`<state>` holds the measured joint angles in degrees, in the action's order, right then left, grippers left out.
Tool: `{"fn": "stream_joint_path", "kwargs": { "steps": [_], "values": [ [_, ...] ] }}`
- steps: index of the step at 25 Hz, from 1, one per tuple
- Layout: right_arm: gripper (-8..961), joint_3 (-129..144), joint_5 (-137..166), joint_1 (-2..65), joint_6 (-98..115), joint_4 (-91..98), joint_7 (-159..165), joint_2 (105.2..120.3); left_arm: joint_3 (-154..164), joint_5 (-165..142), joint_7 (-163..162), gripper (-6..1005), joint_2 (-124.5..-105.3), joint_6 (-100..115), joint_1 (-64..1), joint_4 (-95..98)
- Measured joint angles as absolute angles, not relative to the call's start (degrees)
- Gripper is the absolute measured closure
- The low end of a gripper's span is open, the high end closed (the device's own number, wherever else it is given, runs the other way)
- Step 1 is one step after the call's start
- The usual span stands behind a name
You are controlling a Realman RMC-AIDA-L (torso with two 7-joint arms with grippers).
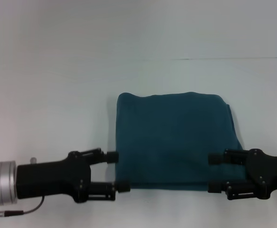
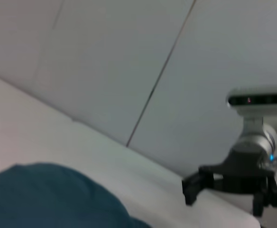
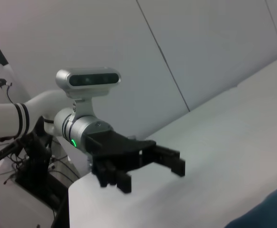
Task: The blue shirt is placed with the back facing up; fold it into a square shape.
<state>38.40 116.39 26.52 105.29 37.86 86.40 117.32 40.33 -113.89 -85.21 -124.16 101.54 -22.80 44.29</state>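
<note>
- Nearest me in the head view, my left gripper points inward at the near left corner of the blue shirt. Its jaws are spread apart and hold nothing; the two fingertips sit right at the shirt's left edge, though I cannot tell whether they touch the cloth.
- My right gripper mirrors it at the near right corner, jaws likewise released and empty, its fingertips over the shirt's near right part.
- Between the two grippers, the blue shirt lies folded into a roughly square bundle on the white table. Its plain side faces up, the far edge is gently rounded, and layered edges show along the right side and the near hem.
- From the left wrist view, the shirt fills the close foreground, with the right gripper seen well beyond it.
- From the right wrist view, the left gripper hangs spread over the table's edge.
</note>
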Motion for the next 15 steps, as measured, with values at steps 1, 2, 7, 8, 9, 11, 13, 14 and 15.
{"fn": "stream_joint_path", "kwargs": {
  "steps": [1,2,7,8,9,11,13,14,15],
  "values": [
    [34,38.4,116.4,26.6,105.2,37.9,86.4,117.32,40.5,-114.8,-84.8,93,-124.16,101.6,-22.9,44.2],
    [34,38.4,116.4,26.7,105.2,37.9,86.4,117.32,40.6,-115.2,-84.5,93,-124.17,101.6,-23.0,44.2],
    [37,38.4,116.5,27.2,104.5,37.9,86.3,117.35,41.3,-116.1,-83.2,92,-124.15,101.7,-23.7,44.1],
    [37,38.4,116.5,27.2,104.3,37.9,86.3,117.38,41.3,-116.1,-83.2,92,-124.1,101.8,-23.8,44.1],
    [37,38.4,116.5,27.2,104.2,37.9,86.3,117.38,41.3,-116.1,-83.2,92,-124.07,101.8,-23.9,44.1],
    [37,38.4,116.5,27.3,103.9,37.9,86.3,117.38,41.3,-116.1,-83.2,93,-124.02,101.9,-24.1,44.1],
    [37,38.4,116.5,27.3,103.6,37.9,86.4,117.37,41.3,-116.2,-83.2,93,-124.01,101.9,-24.1,44.1],
    [37,38.4,116.5,27.3,103.5,37.9,86.5,117.38,41.3,-116.2,-83.2,93,-124.0,101.9,-24.2,44.1],
    [37,38.4,116.5,27.3,103.4,37.9,86.5,117.37,41.3,-116.2,-83.2,93,-123.98,101.9,-24.3,44.1]
  ]
}}
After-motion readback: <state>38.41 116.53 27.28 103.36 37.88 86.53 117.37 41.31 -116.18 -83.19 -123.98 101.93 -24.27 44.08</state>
